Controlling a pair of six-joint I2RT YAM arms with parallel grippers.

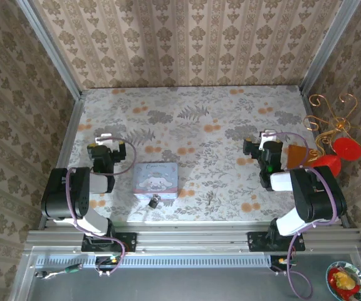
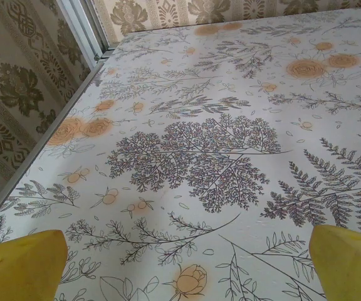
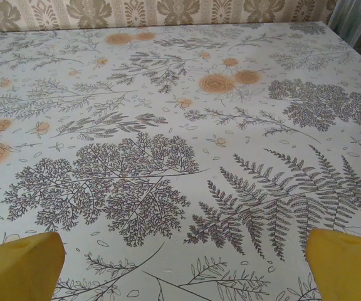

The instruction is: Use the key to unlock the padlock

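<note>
The padlock point(image 1: 154, 202) sits touching the near side of the pale blue tin point(image 1: 156, 179), the key point(image 1: 210, 199) well apart on the floral tabletop point(image 1: 230, 119); I'd have the wide-open right gripper point(image 1: 265, 138) pinch the key's head squarely while the equally open left gripper point(image 1: 104, 139) steadies the lock.

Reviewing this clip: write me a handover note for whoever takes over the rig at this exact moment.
Left hand: open, empty, over bare table left of the tin.
Right hand: open, empty, on the right side of the table.
Padlock: on the table at the tin's near edge.
Key: flat on the table to the right of the padlock, apart from it.
Done: nothing yet; neither item is picked up and the key is not in the padlock.
Left: grasp the padlock and key, insert the key, turn it and free the shackle.
</note>
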